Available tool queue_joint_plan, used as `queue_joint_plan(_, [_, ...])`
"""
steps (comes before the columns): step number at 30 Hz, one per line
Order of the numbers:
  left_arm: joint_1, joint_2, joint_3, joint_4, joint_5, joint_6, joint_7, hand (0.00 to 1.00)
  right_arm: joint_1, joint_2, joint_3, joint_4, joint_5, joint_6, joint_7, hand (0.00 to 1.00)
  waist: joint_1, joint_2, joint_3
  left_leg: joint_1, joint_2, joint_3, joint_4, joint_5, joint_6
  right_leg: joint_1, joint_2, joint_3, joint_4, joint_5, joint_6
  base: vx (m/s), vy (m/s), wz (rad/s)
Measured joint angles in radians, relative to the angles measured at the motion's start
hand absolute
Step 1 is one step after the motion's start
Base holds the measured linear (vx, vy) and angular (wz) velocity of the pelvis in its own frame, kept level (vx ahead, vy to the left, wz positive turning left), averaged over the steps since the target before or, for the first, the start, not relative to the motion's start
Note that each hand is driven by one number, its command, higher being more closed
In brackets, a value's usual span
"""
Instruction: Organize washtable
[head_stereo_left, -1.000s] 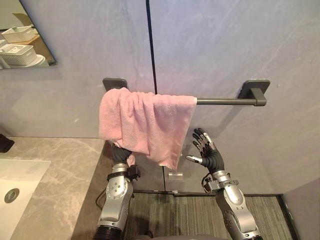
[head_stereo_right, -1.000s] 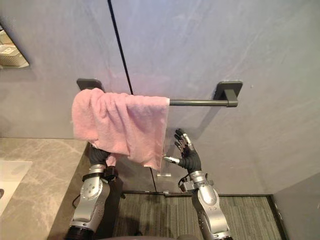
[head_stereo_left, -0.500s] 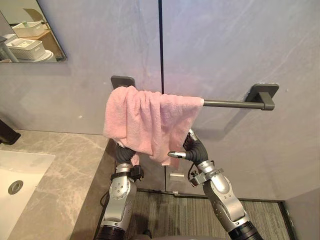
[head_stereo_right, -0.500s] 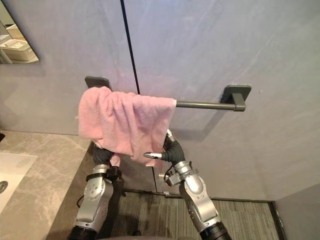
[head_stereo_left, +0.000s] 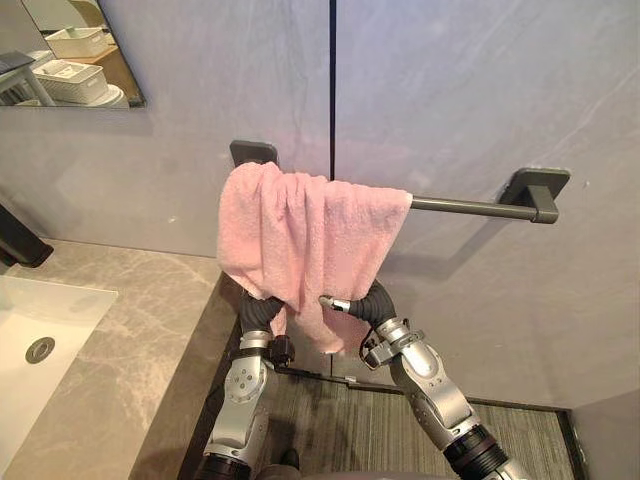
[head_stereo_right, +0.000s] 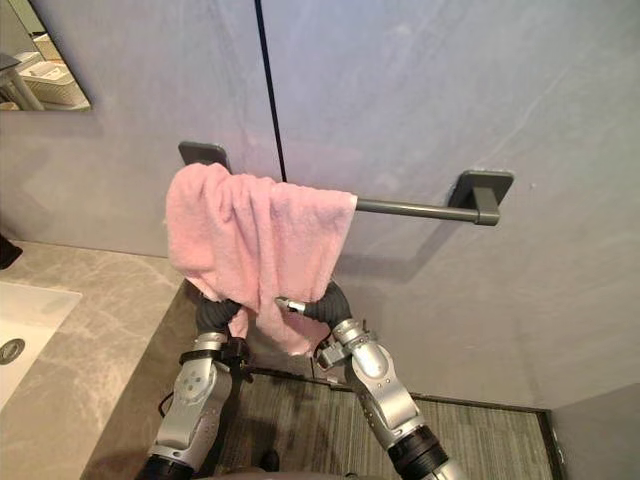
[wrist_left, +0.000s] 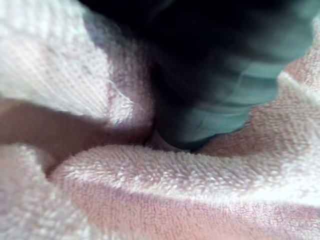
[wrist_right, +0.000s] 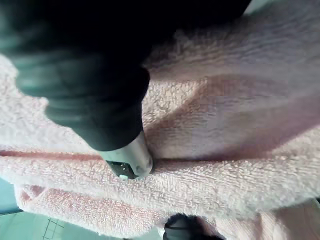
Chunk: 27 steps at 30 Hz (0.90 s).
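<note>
Towel (head_stereo_left: 300, 235), pink, bunched over rail (head_stereo_left: 470, 206); right hand (head_stereo_left: 372, 303) pinches it; left hand (head_stereo_left: 255, 310) buried, state unclear.

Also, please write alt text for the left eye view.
A pink towel hangs bunched over the left part of a dark wall bar. The left hand and right hand meet its lower edge. A stone counter lies left.

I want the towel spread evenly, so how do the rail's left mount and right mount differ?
The left mount is partly hidden by the bunched pink towel; the right mount is fully exposed. The bar beside the left mount is covered; beside the right mount it is bare. Both are dark plates on the grey wall.
</note>
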Motion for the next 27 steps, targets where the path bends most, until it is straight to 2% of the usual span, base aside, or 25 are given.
queue_joint_plan(13, [-0.002,-0.006,0.028,-0.001,-0.004,0.000,-0.022,1.00,0.023,0.049,-0.156,-0.014,-0.004,-0.002,-0.034,1.00,-0.003,0.002,-0.016,0.001,-0.014,0.000,-0.020,0.000,-0.001,-0.011,-0.008,0.002,-0.002,0.008,0.014,0.00,0.003,0.00])
queue_joint_plan(18, [-0.002,-0.010,0.038,-0.002,-0.003,0.000,-0.024,1.00,0.068,0.061,-0.219,-0.093,-0.005,-0.011,-0.048,1.00,-0.006,0.003,-0.017,0.011,-0.017,0.000,-0.021,-0.001,0.000,0.003,-0.011,0.003,-0.019,0.013,0.021,0.00,0.000,0.00])
queue_joint_plan(27, [-0.002,-0.016,0.042,-0.045,-0.003,-0.001,-0.044,1.00,0.119,0.098,-0.318,-0.135,-0.015,-0.021,-0.079,1.00,-0.007,0.004,-0.018,0.013,-0.023,0.006,-0.022,-0.002,0.000,0.003,-0.018,0.006,-0.022,0.017,0.027,0.00,0.000,0.00])
